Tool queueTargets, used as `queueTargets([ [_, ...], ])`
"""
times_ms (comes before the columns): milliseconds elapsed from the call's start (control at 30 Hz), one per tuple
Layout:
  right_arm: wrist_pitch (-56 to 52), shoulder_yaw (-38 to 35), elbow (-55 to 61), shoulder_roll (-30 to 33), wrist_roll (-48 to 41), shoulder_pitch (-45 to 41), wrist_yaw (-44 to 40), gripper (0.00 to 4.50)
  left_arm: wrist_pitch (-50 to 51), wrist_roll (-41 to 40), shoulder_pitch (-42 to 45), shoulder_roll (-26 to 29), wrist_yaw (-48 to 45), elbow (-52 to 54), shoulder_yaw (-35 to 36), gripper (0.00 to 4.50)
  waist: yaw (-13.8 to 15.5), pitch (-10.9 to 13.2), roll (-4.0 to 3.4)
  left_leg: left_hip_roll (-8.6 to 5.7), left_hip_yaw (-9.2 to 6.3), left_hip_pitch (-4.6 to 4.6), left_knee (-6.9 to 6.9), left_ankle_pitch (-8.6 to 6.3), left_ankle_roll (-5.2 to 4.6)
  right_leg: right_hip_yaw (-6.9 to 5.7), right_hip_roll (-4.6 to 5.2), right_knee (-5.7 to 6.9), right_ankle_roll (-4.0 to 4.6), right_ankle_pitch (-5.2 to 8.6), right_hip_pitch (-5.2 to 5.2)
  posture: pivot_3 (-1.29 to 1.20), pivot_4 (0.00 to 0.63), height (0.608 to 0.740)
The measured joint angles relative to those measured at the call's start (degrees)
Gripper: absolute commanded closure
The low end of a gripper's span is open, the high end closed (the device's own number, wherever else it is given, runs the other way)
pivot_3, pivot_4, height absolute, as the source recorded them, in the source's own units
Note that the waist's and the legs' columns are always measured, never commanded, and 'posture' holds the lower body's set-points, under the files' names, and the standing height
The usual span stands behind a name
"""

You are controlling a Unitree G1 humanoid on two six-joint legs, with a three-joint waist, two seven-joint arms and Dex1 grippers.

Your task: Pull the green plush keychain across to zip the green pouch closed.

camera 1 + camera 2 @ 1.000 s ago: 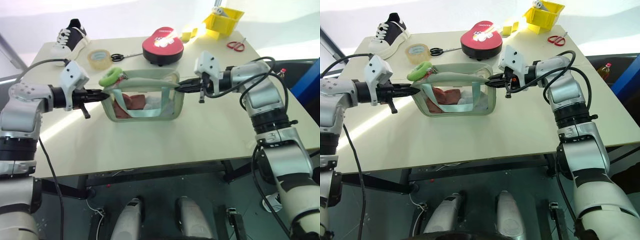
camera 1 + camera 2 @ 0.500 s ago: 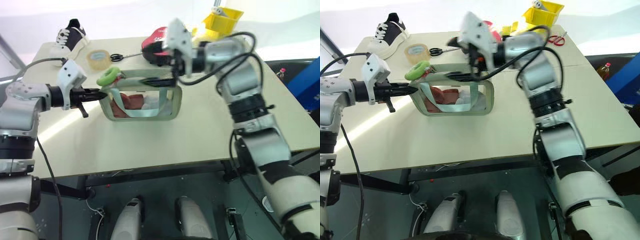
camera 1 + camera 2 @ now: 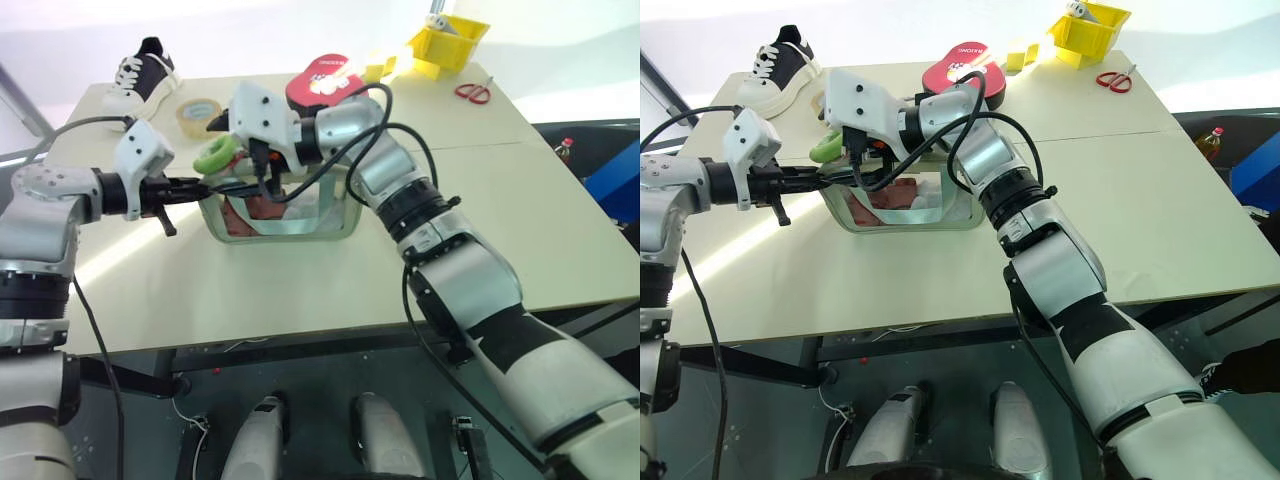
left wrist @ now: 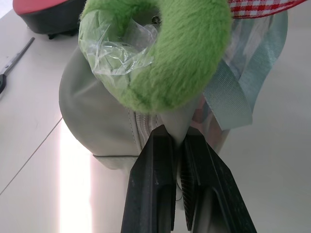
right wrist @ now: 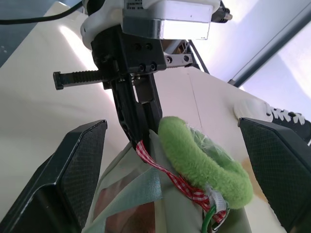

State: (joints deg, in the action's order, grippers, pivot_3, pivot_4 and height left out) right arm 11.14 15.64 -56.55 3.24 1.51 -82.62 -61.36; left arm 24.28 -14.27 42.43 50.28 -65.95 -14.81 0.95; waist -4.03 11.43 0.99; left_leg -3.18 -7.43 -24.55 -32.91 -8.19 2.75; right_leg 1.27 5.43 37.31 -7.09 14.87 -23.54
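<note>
My right gripper (image 5: 170, 160) has crossed the green pouch (image 3: 330, 215) and spreads wide around the green plush keychain (image 5: 204, 162), while my left gripper (image 4: 177, 145) pinches the pouch end.

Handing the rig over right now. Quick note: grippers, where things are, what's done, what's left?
Left gripper: shut on the end fabric of the green pouch, bracing it on the table.
Right gripper: open, fingers either side of the green plush keychain, not yet closed on it.
The keychain sits at the pouch's left end, beside the left gripper; the zipper looks unzipped.
Done: pouch braced, right gripper lined up on the keychain.
Left: close on the keychain and pull it across to zip the pouch shut.
</note>
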Motion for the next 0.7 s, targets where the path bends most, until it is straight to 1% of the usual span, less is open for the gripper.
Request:
queueTargets([
  [33,0.52,0.0,-1.51,-0.21,0.58,-0.36,0.55,0.76,0.03,-0.01,-0.21,0.09,0.08,0.2,0.05,4.5,-0.01,0.0,0.0,0.0,0.0,0.0,0.0,0.0,0.0,0.0,0.0,0.01,0.0,0.0,0.0,0.0,0.15,0.74],
  [100,1.36,0.05,-3.93,-0.53,2.03,-0.99,2.34,1.68,0.05,-0.03,-0.34,0.11,0.16,0.44,0.07,4.5,0.0,0.0,0.0,0.0,-0.01,0.0,0.0,0.0,0.0,0.0,-0.01,0.01,0.0,0.0,-0.01,0.0,0.15,0.74],
  [267,2.69,0.56,-7.25,-0.4,5.88,-1.97,6.55,4.31,0.07,-0.03,-0.42,0.12,0.33,0.54,0.09,4.5,-0.02,0.0,0.0,0.0,-0.01,0.0,0.02,0.0,0.01,0.01,-0.02,0.02,0.01,0.0,-0.03,0.0,0.15,0.74],
  [300,3.06,0.81,-7.32,-0.36,6.46,-2.05,6.95,4.41,0.07,-0.02,-0.42,0.12,0.41,0.54,0.09,4.5,-0.02,0.0,0.0,0.0,-0.01,0.0,0.02,0.0,0.01,0.01,-0.02,0.02,0.01,0.0,-0.03,0.0,0.15,0.74],
  [467,4.6,1.0,-7.15,1.24,8.59,-2.13,8.18,4.41,0.06,-0.03,-0.41,0.04,0.69,0.53,0.07,4.5,0.06,0.0,0.0,0.0,-0.02,0.0,0.02,0.01,0.01,0.0,-0.02,0.01,0.01,0.0,-0.01,0.0,0.15,0.74],
  [567,3.96,-0.15,-5.13,4.3,8.2,-2.06,7.16,4.41,0.07,-0.03,-0.4,0.02,0.74,0.52,0.08,4.5,0.05,0.0,-0.01,0.0,-0.02,0.0,0.02,0.01,0.02,0.0,-0.02,0.02,0.01,0.0,-0.02,0.0,0.15,0.74],
  [700,0.64,-2.94,2.67,11.12,5.09,-1.1,3.25,4.41,0.03,-0.19,-0.3,-0.03,0.67,0.61,0.06,4.5,0.07,0.0,0.0,0.0,-0.02,0.0,0.01,0.01,0.02,0.0,-0.02,0.01,0.0,0.0,0.0,0.0,0.15,0.74],
])
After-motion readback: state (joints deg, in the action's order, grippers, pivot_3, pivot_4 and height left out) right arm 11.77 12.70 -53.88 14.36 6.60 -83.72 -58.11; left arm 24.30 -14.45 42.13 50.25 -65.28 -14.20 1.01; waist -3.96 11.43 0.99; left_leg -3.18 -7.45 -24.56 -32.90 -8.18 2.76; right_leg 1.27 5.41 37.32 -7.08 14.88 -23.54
